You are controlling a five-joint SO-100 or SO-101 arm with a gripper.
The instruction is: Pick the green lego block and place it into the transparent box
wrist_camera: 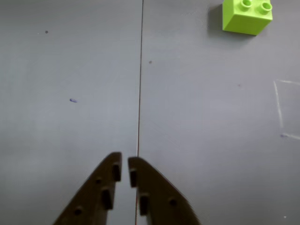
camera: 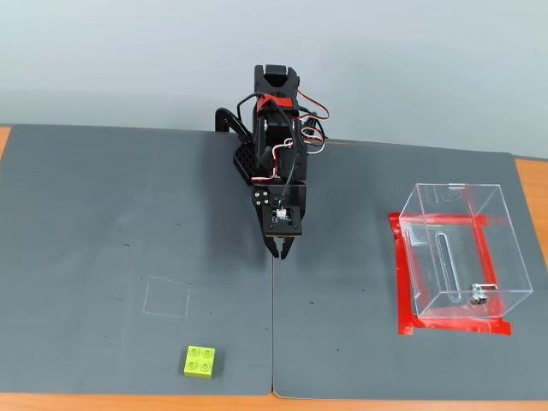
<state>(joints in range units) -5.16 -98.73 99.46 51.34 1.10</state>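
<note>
The green lego block (camera: 199,361) lies on the dark grey mat near the front edge, left of the centre seam. In the wrist view it (wrist_camera: 246,17) sits at the top right, two studs showing. The transparent box (camera: 462,257) stands at the right on a red tape square, its latch low on the near side; it is out of the wrist view. My gripper (camera: 282,251) hangs above the mat near the seam, well behind the block and left of the box. In the wrist view its tips (wrist_camera: 124,165) are nearly touching, with nothing between them.
A faint chalk square (camera: 167,298) is drawn on the mat behind the block; it also shows in the wrist view (wrist_camera: 287,110). The arm's base (camera: 272,128) stands at the back centre. An orange table edge (camera: 531,184) borders the mat.
</note>
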